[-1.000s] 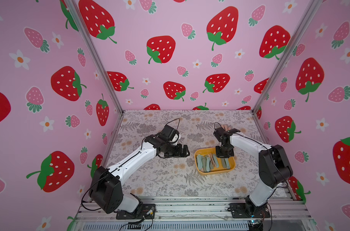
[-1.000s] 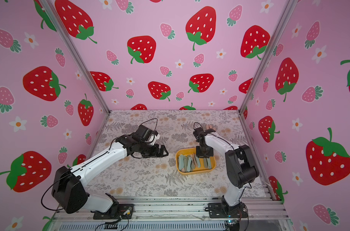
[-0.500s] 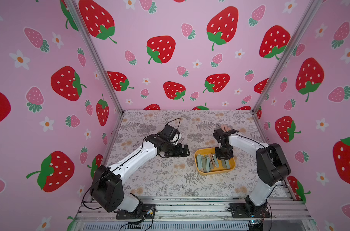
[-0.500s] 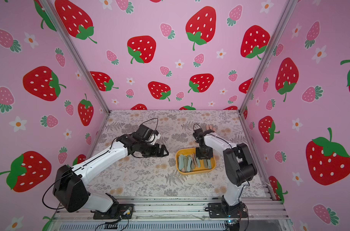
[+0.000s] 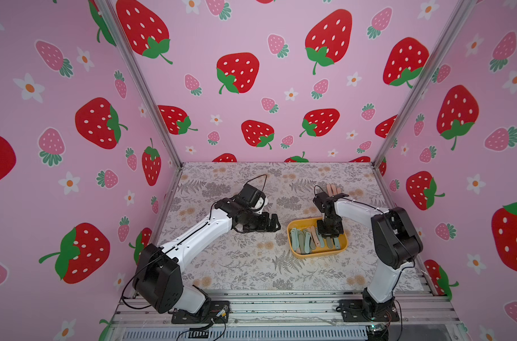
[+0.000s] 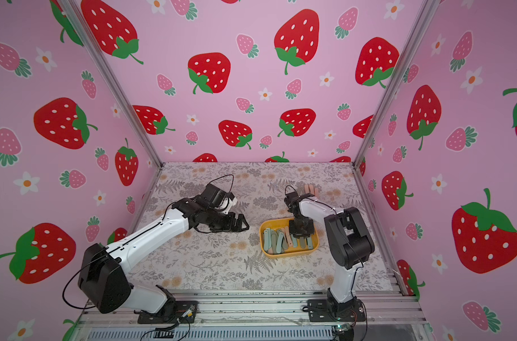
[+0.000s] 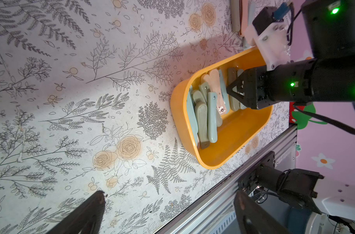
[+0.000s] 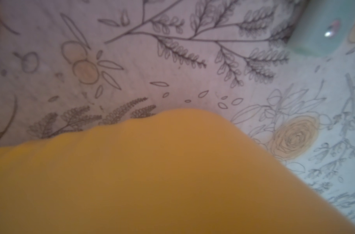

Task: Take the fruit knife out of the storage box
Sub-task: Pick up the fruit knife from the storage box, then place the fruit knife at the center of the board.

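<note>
Centrally on the floral worktop (image 5: 236, 265) sits the storage box (image 5: 319, 254), a shallow yellow tub, towards the right arm's side. The left fingers (image 7: 87, 214) stand wide apart and empty, hovering over the worktop just beside the box. The right fingers (image 7: 237, 99) point down into the box and are drawn narrow among its contents; whether they grip anything cannot be told.

The fruit knives (image 5: 303, 240) lie inside the box, folded, in pale green, blue and pink, overlapping one another in a loose row. A few similar pieces (image 5: 331, 189) lie on the worktop beyond the right arm.

Each knife appears light, rigid and smooth-cased, so it is likely to slip under an off-centre grip. Take hold across the narrow width near mid-length, choosing a piece that lies uppermost and clear of its neighbours.
</note>
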Controlling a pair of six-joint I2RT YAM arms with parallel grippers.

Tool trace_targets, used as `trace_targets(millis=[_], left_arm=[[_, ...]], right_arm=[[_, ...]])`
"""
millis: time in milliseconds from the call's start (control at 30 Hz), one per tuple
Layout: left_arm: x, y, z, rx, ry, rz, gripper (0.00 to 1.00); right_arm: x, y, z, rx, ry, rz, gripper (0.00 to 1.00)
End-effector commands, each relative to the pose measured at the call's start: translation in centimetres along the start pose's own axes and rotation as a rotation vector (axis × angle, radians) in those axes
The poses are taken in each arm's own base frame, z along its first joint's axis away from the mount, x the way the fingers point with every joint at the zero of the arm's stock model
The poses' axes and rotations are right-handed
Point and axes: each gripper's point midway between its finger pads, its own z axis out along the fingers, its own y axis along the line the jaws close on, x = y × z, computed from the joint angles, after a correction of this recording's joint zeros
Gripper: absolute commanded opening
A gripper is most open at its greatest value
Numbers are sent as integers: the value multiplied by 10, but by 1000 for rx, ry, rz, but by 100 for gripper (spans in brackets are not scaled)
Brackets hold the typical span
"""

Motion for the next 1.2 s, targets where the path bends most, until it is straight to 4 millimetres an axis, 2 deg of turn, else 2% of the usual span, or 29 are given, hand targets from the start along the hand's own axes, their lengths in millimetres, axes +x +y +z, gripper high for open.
trace_targets(millis=[0, 167, 400, 633, 800, 967, 1167], left_arm=[[-2, -4, -3, 5, 2, 19, 99], [-6, -7, -4, 10, -7, 21, 99], [-24, -19, -10, 22, -31, 41, 99], [-40, -30, -9, 46, -43, 48, 99], [-52, -42, -2, 65, -39, 66, 99], [-68, -61, 7, 92, -40, 93, 99], [-91, -87, 25, 138, -41, 126, 99]], right_arm=[[22, -2, 26, 19, 100, -7, 18], [12, -12, 2, 46, 43, -18, 16], [-9, -25, -59, 36, -86, -12, 16], [-10, -33, -88, 20, -135, 9, 16], [-21, -45, -109, 18, -177, 31, 16], [-38, -66, -117, 21, -200, 91, 16], [-62, -96, -106, 47, -192, 165, 17]])
